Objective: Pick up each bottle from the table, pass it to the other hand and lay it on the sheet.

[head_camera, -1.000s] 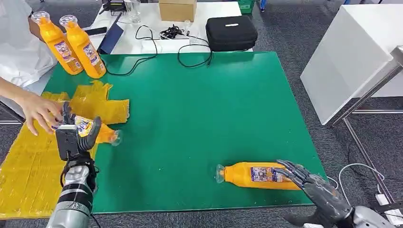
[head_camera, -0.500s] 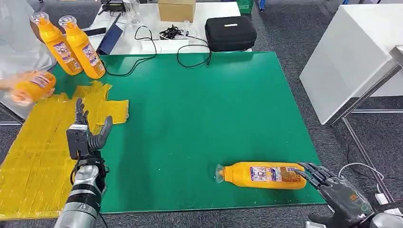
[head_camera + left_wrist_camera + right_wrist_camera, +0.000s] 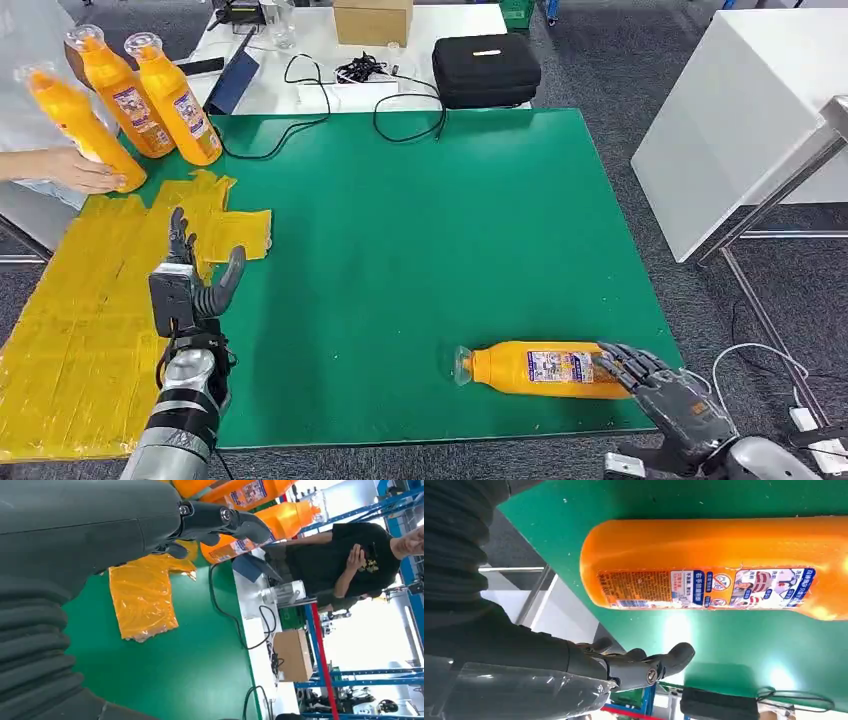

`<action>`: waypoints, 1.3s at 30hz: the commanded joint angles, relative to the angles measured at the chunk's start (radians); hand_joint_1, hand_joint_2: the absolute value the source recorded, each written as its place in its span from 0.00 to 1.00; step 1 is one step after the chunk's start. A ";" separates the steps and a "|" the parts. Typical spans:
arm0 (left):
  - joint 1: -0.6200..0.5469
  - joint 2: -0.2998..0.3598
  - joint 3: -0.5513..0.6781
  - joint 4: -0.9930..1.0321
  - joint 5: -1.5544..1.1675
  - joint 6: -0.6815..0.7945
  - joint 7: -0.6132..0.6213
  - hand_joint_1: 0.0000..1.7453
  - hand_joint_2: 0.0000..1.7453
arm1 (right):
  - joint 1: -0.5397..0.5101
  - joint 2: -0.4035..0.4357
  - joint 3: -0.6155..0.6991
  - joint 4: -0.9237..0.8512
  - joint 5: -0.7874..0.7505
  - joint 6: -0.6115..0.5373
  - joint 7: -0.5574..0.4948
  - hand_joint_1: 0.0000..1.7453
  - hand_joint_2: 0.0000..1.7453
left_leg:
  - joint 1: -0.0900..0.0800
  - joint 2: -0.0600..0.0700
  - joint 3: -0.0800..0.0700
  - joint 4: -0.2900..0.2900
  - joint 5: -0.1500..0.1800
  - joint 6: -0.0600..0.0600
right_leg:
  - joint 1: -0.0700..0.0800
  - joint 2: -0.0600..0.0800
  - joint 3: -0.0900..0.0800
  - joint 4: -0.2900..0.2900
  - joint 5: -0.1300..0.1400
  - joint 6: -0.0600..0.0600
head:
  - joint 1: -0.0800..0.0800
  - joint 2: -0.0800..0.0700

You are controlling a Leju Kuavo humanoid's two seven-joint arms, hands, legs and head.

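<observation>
An orange bottle (image 3: 545, 369) (image 3: 724, 565) with a clear cap lies on its side near the front right of the green mat (image 3: 420, 230). My right hand (image 3: 668, 396) sits just beyond the bottle's base, fingers spread, holding nothing; its fingers (image 3: 644, 667) are apart from the bottle in the right wrist view. My left hand (image 3: 190, 285) stands upright and empty at the edge of the yellow sheet (image 3: 80, 330). Two orange bottles (image 3: 150, 95) stand at the mat's back left. A person's hand (image 3: 75, 170) holds a third bottle (image 3: 80, 125) upright beside them.
Black cables (image 3: 330, 115) trail onto the mat's far edge. A black case (image 3: 487, 68), a cardboard box (image 3: 372, 20) and a dark tablet (image 3: 232, 82) lie on the white table behind. A white table (image 3: 740, 120) stands to the right.
The person lifted the bottle off the sheet and now holds it upright by the two standing bottles. My left hand stays raised and empty. My right hand shifted slightly nearer the lying bottle's base.
</observation>
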 commanded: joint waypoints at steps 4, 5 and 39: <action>-0.026 -0.018 -0.031 0.056 0.003 -0.022 0.005 0.00 1.00 | -0.250 0.241 0.178 0.380 0.101 -0.025 0.011 0.00 1.00 | 0.003 0.002 0.006 -0.002 -0.001 -0.002 | 0.004 0.001 0.007 -0.005 0.001 -0.001 | 0.000 0.000; -0.023 -0.019 -0.034 0.050 0.002 -0.021 0.008 0.00 1.00 | -0.265 0.261 0.189 0.413 0.119 -0.041 0.020 0.00 1.00 | 0.004 0.002 0.008 -0.003 -0.001 -0.003 | 0.004 0.000 0.010 -0.006 0.001 -0.002 | 0.000 0.000; -0.027 -0.038 -0.015 0.108 0.010 -0.064 0.011 0.00 1.00 | -0.462 0.348 0.155 0.702 0.208 0.026 0.049 1.00 1.00 | 0.002 -0.001 0.011 -0.001 0.001 0.000 | 0.002 -0.002 0.011 -0.002 0.001 -0.001 | 0.000 0.000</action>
